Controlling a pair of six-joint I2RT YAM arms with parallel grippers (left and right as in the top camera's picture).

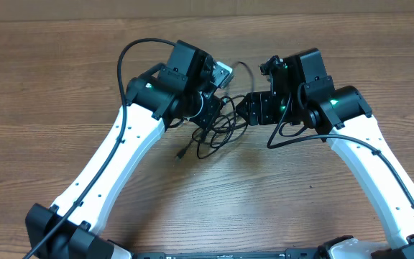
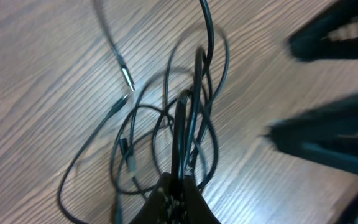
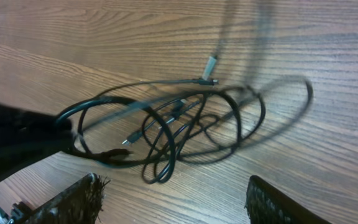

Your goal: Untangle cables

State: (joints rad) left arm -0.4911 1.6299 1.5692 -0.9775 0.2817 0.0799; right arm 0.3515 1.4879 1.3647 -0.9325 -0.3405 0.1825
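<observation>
1. A loose tangle of thin black cables (image 1: 218, 129) hangs above the middle of the table (image 1: 63, 86), between the two arms.
2. Its long axis runs diagonally: one plug end trails near-left, and another strand curves far-right.
3. The left fingers (image 2: 179, 193) are closed, pinching several strands.
4. The right fingers (image 3: 82, 199) are spread apart and hold nothing.

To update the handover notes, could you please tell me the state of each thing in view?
cables: tangled in overlapping loops above the table.
left gripper: shut on the cables, strands pinched between its fingers.
right gripper: open, holding nothing.
silver-tipped plug: free, in neither gripper.
</observation>
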